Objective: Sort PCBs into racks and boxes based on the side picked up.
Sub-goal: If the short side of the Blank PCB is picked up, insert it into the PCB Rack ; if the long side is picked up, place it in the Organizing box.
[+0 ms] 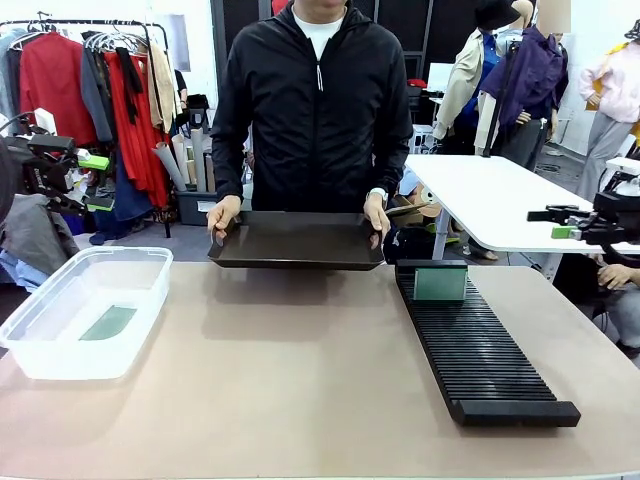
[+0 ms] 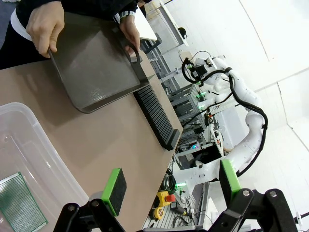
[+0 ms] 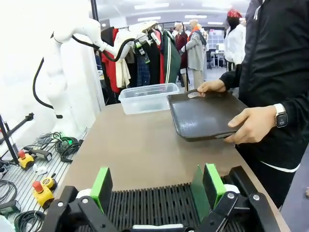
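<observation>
One green PCB lies flat in the clear box at the table's left; it also lies on the box floor as PCB in the left wrist view. Another PCB stands upright in the far end of the long black rack on the right. My left gripper hangs open beyond the box, its own view showing the gripper with nothing between its pads. My right gripper is open at the right edge; the gripper is held high to the right of the rack, away from the PCB.
A person at the far side holds a shallow black tray in both hands, tilted at the table's far edge. The tray looks bare inside. Bare tan tabletop lies between box and rack. A white table stands behind on the right.
</observation>
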`<action>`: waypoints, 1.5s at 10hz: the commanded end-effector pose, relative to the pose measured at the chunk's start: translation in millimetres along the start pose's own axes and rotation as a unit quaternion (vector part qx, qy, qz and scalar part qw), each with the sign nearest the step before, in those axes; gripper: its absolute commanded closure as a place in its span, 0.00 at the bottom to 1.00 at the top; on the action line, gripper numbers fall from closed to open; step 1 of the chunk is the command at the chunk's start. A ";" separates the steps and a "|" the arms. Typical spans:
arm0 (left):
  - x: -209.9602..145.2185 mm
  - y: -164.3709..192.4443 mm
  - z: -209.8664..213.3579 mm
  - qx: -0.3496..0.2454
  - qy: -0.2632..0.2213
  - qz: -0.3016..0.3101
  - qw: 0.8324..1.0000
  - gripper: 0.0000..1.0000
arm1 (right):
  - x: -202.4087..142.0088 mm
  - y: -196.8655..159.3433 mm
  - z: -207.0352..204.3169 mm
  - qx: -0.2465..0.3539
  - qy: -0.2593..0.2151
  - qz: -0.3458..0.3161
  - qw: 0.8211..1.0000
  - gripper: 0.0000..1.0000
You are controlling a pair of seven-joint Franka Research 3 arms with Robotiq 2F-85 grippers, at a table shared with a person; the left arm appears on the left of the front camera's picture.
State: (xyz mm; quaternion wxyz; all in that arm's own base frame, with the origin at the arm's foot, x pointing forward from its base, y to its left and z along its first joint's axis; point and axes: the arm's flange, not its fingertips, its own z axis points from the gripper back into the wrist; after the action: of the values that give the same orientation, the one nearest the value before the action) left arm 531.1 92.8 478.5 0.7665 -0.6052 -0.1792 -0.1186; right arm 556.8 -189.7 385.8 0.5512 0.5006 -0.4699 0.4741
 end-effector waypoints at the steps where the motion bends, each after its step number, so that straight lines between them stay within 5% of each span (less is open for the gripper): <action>1: 0.1 -1.8 0.9 -0.002 -0.004 -0.006 1.000 0.00 | 19.8 26.3 -4.0 -0.003 0.027 -0.018 0.999 0.00; 7: 0.1 -1.8 0.9 -0.002 -0.004 -0.006 1.000 0.00 | 54.0 21.3 -34.9 0.112 0.027 -0.198 0.973 0.00; 15: 0.1 -1.8 0.9 -0.002 -0.004 -0.006 1.000 0.00 | 77.0 39.5 -90.9 0.072 0.137 -0.362 0.919 0.00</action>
State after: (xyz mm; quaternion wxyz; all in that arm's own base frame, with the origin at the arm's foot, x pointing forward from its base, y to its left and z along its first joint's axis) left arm 531.1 92.8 478.6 0.7665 -0.6052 -0.1792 -0.1187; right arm 531.9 -98.6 459.7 0.6926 0.6093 -0.1540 0.3541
